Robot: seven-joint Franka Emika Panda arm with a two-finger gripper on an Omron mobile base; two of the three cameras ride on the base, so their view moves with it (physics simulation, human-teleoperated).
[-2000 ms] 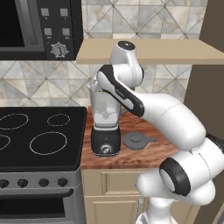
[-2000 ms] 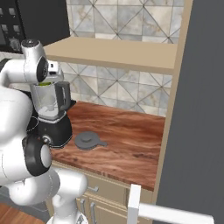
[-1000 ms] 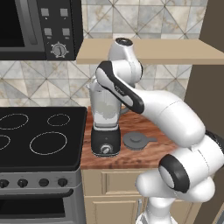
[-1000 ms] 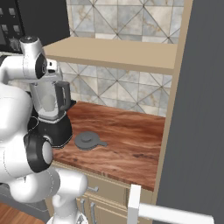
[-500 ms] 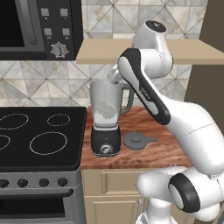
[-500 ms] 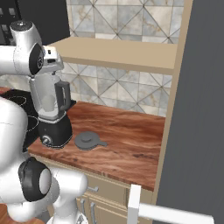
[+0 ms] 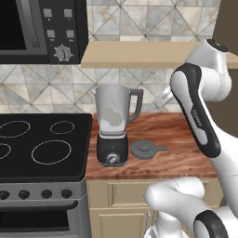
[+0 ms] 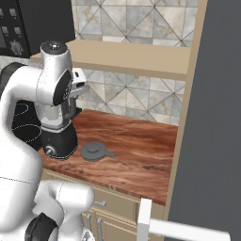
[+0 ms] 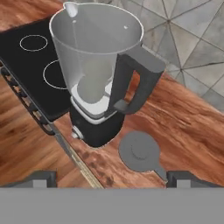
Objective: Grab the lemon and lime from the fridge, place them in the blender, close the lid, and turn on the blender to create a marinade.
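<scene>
Left base view, blender: the blender (image 7: 113, 125) stands on the desk (image 7: 186, 153), just beside the stove (image 7: 37, 144) at its 3 o'clock.
Left base view, lid: the lid (image 7: 145, 149) lies flat on the desk at 3 o'clock of the blender's black bottom, so the jar top is not closed.
Left base view, arm: the white arm bends high over the desk at 3 o'clock of the jar.
Right base view, arm: the big white arm stands in front of the jar and hides most of it.
Right base view, lid: the lid (image 8: 95, 151) sits just beside the black bottom, at its 3 o'clock.
Hand view, hand: the hand (image 9: 112, 180) has its two tips spread wide, and nothing is between them.
Hand view, pose: the hand looks down at the jar from up high, with the lid (image 9: 139, 152) near 5 o'clock.
Hand view, fruit: something pale sits low in the jar; I cannot tell what it is.
Risk: the lid is flat and thin, so the tips may slip off it.
Risk: the jar handle (image 9: 135, 83) is close, so a low swing could bump the jar.
</scene>
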